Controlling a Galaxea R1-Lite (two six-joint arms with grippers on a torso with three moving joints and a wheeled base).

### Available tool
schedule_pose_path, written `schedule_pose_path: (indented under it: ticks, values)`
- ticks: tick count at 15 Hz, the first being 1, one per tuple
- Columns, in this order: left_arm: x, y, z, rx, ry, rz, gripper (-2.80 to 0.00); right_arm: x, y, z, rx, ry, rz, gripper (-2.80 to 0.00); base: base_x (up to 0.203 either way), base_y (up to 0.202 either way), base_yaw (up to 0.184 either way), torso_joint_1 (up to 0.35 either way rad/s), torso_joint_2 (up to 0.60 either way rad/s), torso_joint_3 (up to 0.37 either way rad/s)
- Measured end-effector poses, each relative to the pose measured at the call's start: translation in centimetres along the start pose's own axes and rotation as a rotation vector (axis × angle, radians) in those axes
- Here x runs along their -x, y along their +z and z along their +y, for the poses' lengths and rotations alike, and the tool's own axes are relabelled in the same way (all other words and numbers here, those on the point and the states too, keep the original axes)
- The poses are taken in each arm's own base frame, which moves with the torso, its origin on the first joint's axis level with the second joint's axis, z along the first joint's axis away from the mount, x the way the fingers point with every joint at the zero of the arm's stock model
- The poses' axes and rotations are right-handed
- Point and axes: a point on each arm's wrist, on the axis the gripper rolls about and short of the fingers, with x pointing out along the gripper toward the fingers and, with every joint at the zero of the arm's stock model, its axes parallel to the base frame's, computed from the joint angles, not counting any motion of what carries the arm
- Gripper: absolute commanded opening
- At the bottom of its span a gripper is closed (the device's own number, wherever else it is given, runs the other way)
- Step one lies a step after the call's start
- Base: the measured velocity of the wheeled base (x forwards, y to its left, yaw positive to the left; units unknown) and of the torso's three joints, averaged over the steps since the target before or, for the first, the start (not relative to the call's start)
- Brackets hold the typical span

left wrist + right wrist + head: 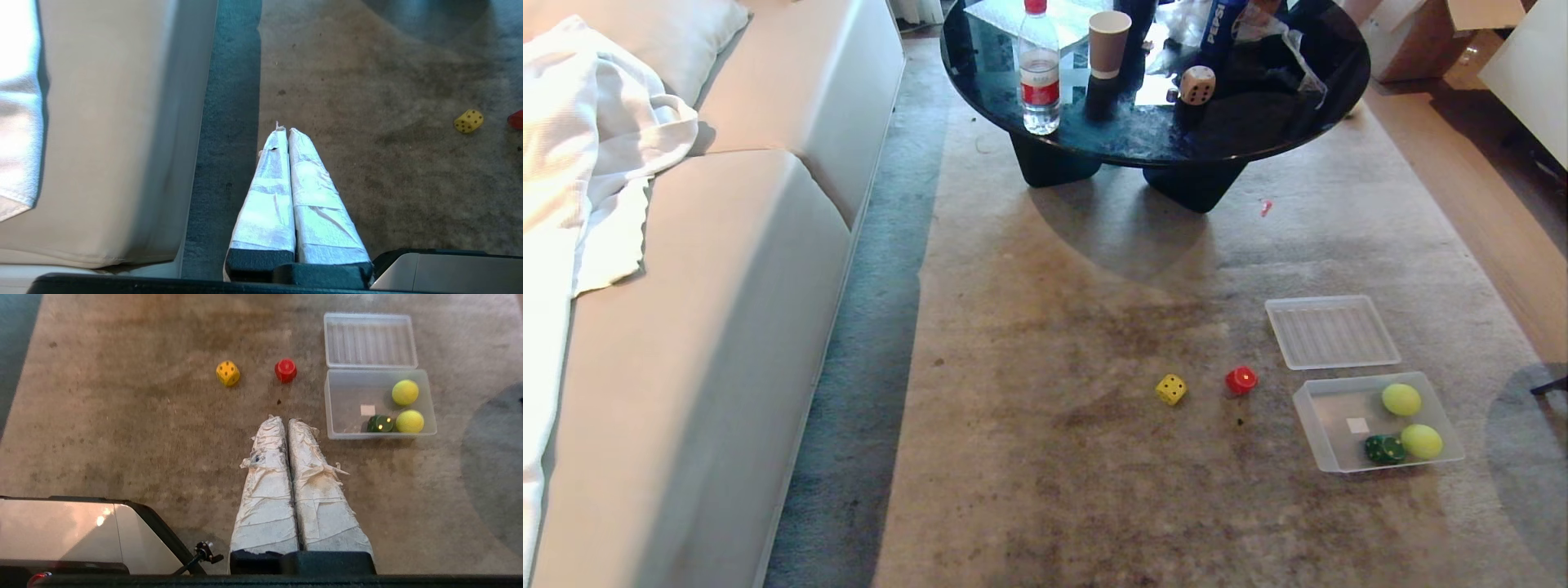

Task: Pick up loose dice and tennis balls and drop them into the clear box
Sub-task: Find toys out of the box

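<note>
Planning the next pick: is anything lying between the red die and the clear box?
Nothing visible: only bare carpet separates the red die from the clear box. The ribbed lid lies beside the box, off that path.

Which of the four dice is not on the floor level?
The beige die: it sits on the black round table, unlike the carpet and box ones.

Dice: four — yellow die (1170,389), red die (1241,380), dark green die (1383,449), beige die (1197,84)
Tennis balls: two (1401,398) (1421,441)
Clear box: one (1319,433)
Ribbed lid: one (1330,331)
Water bottle: one (1039,69)
Paper cup: one (1108,42)
</note>
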Motion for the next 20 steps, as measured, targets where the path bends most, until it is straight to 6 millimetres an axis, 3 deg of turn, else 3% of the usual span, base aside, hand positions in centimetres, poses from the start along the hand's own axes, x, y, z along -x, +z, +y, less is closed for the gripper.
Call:
schedule_pose_path:
  ticks: [20]
  values:
    - [0.00,0.00,0.00,0.000,0.000,0.000,-2.80,0.00,-0.01,0.00,0.001,0.000,0.001,-2.80,0.000,0.000,0.000,0.002,0.00,-0.196]
